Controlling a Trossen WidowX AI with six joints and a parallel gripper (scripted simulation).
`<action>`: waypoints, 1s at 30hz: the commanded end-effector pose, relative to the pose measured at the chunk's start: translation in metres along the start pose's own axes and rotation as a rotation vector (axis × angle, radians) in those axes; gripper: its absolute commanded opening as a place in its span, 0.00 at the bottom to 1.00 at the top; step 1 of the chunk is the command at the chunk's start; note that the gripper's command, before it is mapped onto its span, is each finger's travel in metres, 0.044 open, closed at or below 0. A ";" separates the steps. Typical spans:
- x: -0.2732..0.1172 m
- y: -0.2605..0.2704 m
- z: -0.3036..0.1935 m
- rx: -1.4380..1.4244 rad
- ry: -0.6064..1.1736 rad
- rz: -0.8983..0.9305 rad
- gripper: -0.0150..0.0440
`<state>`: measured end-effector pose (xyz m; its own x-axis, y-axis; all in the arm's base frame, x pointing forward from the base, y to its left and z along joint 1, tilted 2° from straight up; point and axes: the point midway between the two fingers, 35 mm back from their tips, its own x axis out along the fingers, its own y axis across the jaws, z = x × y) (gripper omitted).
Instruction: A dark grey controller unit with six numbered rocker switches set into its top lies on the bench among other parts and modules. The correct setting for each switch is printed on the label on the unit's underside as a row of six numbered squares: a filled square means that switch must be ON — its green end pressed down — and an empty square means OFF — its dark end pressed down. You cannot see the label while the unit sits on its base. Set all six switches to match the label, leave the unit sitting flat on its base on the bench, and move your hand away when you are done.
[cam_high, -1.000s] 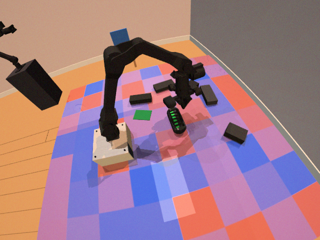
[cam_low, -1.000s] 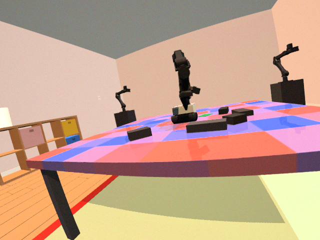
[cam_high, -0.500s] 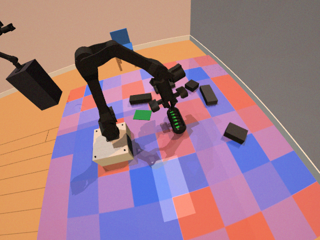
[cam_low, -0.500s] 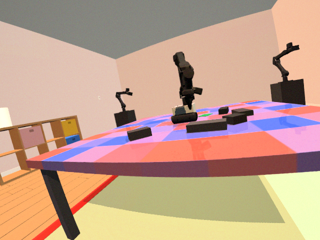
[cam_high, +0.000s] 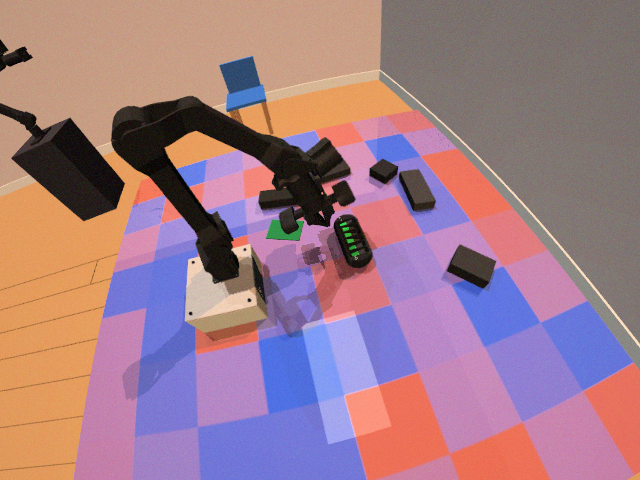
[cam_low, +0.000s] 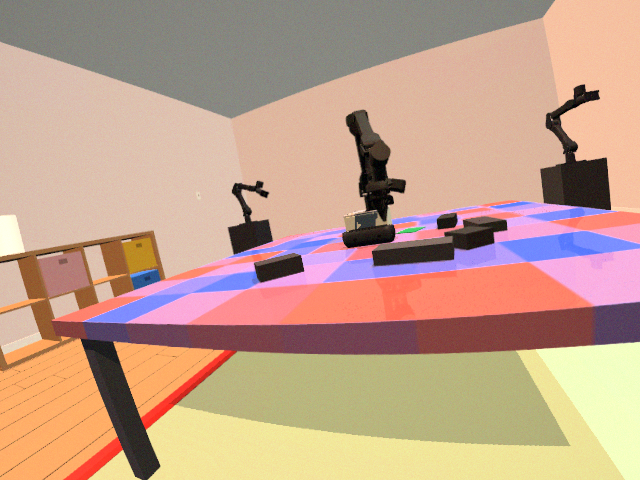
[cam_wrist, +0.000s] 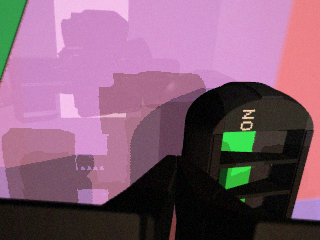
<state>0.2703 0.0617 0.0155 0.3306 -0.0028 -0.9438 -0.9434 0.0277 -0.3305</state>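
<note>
The dark controller unit (cam_high: 363, 258) (cam_low: 368, 237) (cam_wrist: 280, 107) sits on its base on the bench, rocker switches facing up. Green switch ends show along its left side in the top view. In the wrist view the "ON" mark and the green ends of the nearest switches are visible on the right; the other switches are hidden behind the fingers. My gripper (cam_high: 326, 225) (cam_low: 383, 219) (cam_wrist: 175, 165) is shut and empty. Its fingertips are above the bench, just left of the unit's far end in the top view. Whether they touch the unit I cannot tell. The underside label is hidden.
Dark blocks (cam_high: 471, 266) (cam_high: 417, 190) (cam_high: 383, 171) (cam_low: 279, 267) lie right of and beyond the unit in the top view. Another dark block (cam_high: 273, 199) and a green square (cam_high: 279, 233) (cam_low: 411, 230) lie to its left. The arm's pale base box (cam_high: 227, 325) is nearer the left.
</note>
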 end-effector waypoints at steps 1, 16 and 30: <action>-0.002 0.000 0.002 0.008 -0.008 -0.011 0.25; -0.001 0.001 0.003 -0.001 -0.005 -0.005 0.25; -0.003 -0.009 0.004 -0.001 0.016 0.028 0.43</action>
<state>0.2691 0.0644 0.0171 0.3152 -0.0049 -0.9490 -0.9487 0.0244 -0.3153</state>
